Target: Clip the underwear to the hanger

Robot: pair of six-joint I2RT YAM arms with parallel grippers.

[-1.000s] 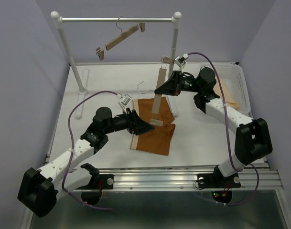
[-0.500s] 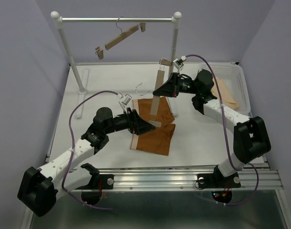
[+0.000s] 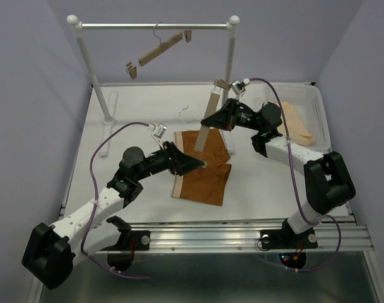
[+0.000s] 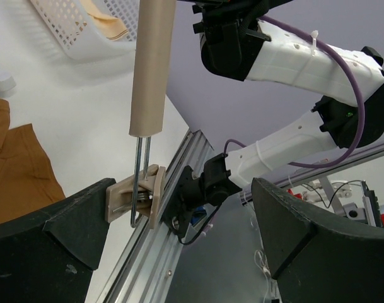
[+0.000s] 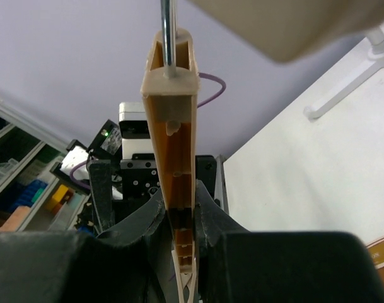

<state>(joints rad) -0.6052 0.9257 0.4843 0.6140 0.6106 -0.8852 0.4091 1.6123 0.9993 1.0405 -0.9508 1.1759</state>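
Left wrist: smooth rounded plastic hanger (image 4: 151, 69), blocky beige clip (image 4: 122, 201) below.

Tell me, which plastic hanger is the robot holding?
The hanger standing steeply over the underwear, pinched by the right tool. The other hanger just hangs on the rail, untouched.

Pale matt smooth plastic and bright metal wire on the hanger (image 3: 213, 101), soft matt cloth of the underwear (image 3: 204, 180), white perforated plastic basket (image 3: 319, 113), glossy metal rack rail (image 3: 154, 26)
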